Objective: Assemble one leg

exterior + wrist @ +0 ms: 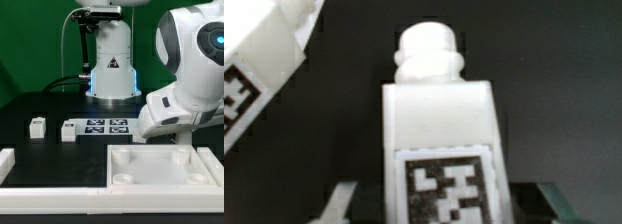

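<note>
Pincer [441, 205] tight around leg [439, 115]

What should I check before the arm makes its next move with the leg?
1. Leg held between the fingers: ok.
2. Leg's tip clear, nothing touching it: ok.
3. Leg lined up over a socket of the panel: not yet, it is over the table behind the panel.
4. Visible panel sockets empty: ok.
5. Second leg lies on the table, apart from the panel: ok.
6. White marked part beside the leg is apart from it: ok.
</note>
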